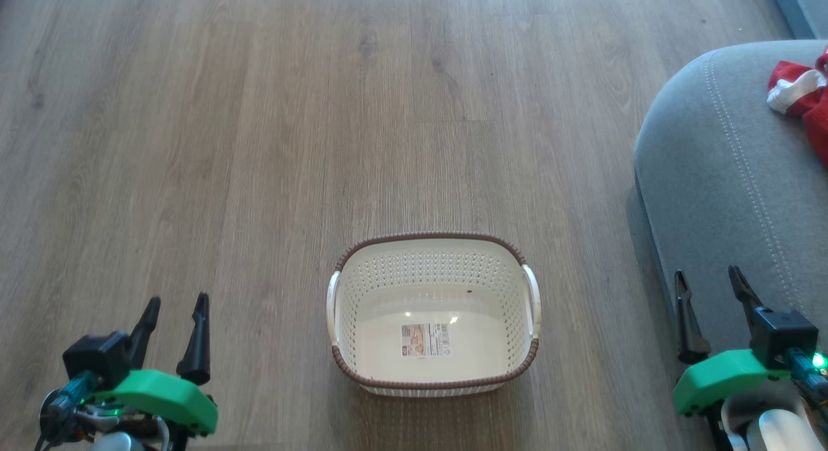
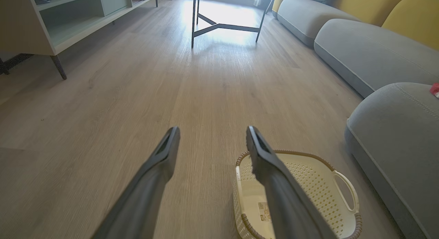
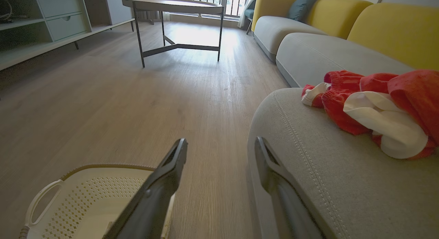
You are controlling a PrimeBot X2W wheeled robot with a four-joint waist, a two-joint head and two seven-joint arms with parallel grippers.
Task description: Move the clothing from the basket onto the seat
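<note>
Head view: the basket (image 1: 430,270) was seen sitting on the wood floor (image 1: 259,147), nothing in it but the label (image 1: 425,340) on its bottom. The clothing (image 1: 802,95) was still bunched up on the seat (image 1: 718,179), so the job looked not yet done. The left gripper (image 1: 178,301) and right gripper (image 1: 706,273) were both held spread wide, nothing pinched.

Left wrist view: spread fingers (image 2: 151,177) were shown over the floor, one partly covering the basket.

Right wrist view: the clothing was found heaped on top of the seat, red tangled with white. It'd likely be handled as light, floppy, unbreakable stuff; a raised fold would be the spot to pinch.
</note>
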